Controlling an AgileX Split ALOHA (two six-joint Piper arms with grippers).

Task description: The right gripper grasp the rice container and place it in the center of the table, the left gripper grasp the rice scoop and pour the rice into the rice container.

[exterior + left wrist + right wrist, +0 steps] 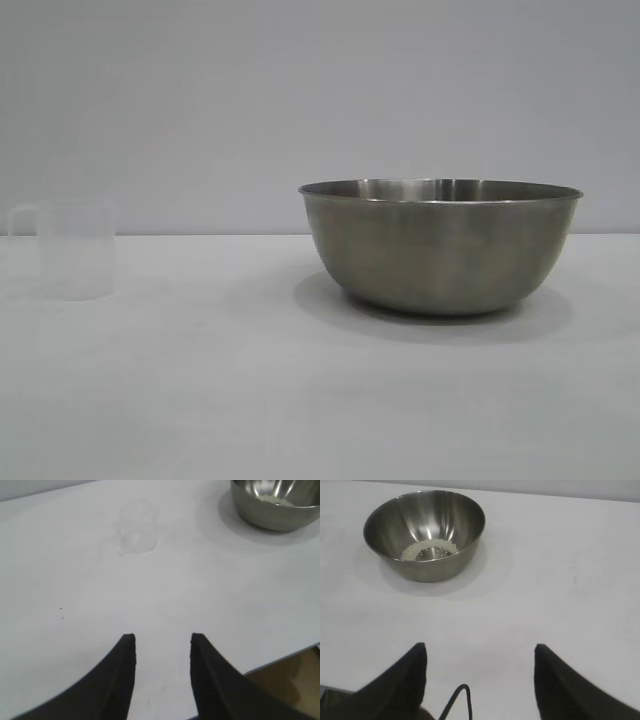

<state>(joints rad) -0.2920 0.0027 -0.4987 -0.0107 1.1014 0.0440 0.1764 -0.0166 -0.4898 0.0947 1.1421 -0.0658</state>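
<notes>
Your left gripper (162,642) has its fingers (122,675) parted and empty, the plastic cup (137,526) upright on the bench (75,590) well ahead of them. Your right gripper (480,652) is spread wider, also empty. The steel bowl (425,532), a ring of rice (427,549) in its bottom, stands well beyond its fingers.

exterior camera sits low at table level; both wrist cameras look down, sharing the bowl (440,245)

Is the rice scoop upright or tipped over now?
Upright: the rice scoop stands on the table left of the rice container, no gripper holding it.
</notes>
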